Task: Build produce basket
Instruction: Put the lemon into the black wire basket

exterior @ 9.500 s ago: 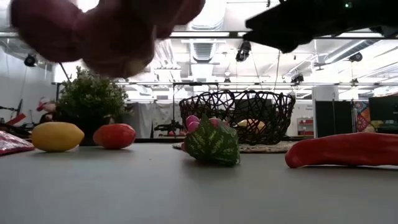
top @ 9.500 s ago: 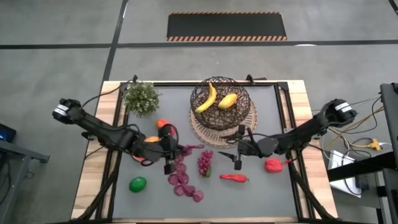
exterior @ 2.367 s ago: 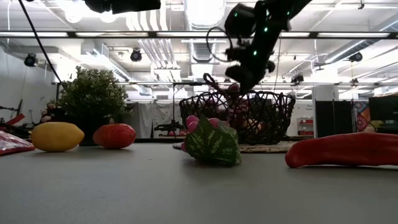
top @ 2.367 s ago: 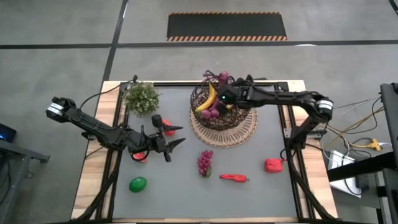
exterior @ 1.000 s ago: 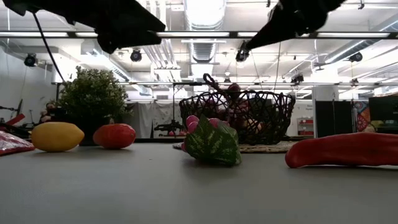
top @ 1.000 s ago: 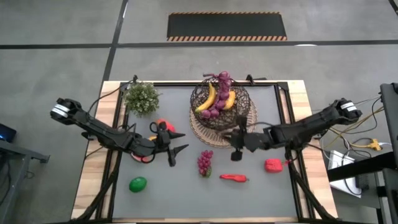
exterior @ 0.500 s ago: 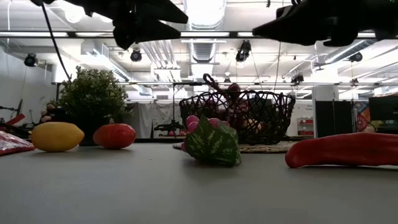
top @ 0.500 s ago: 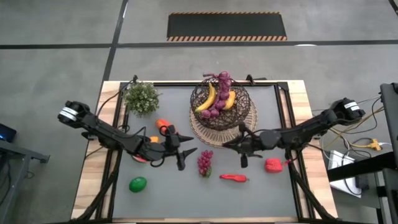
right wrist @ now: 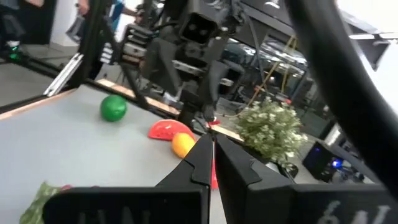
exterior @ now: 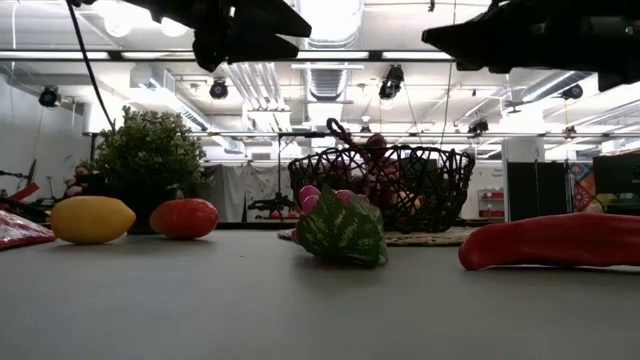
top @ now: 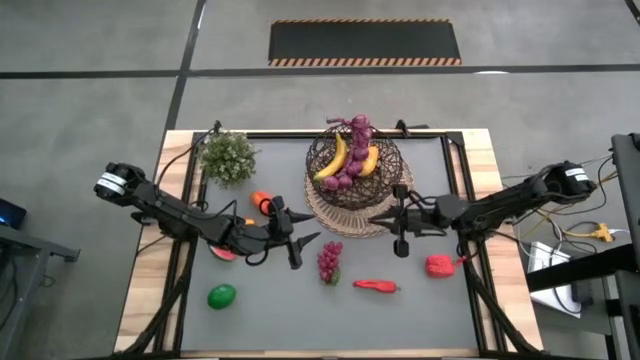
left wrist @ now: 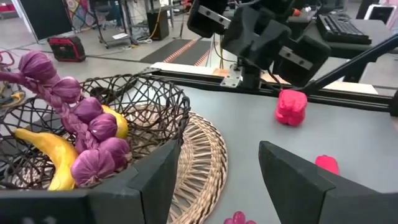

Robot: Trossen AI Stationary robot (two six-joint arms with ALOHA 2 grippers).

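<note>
Basket (top: pixel 352 168) is sitting on a round woven mat (top: pixel 390 212) at the far middle of the table (top: pixel 400 310), already holding a banana (top: pixel 336 157), a mango (top: pixel 370 159) and a purple string (top: pixel 352 150) that is draping over its far rim. I am working as the left arm, and I am holding my left gripper (top: pixel 297 245) above the table with its fingers partly open and nothing between them. Grapes (top: pixel 329 259) are lying just beside my fingertips, toward the table's right side and slightly nearer the front edge; their long axis is running roughly front to back, across my line of reach. I judge them my likeliest next pick, since my right gripper (top: pixel 398 233) is hovering farther from them, by the mat's near edge, its fingers closed to a narrow tip and empty. A long red pepper (top: pixel 376 286) and a blocky red pepper (top: pixel 439 265) are lying nearer that arm. A lime (top: pixel 222 296) is resting near the front left, an orange (top: pixel 262 202) behind my wrist, and a leafy plant (top: pixel 228 156) at the far left. Grey matting is covering the table inside a wooden border; concrete floor is surrounding it, with a striped dark floor mat (top: pixel 364 42) beyond.
</note>
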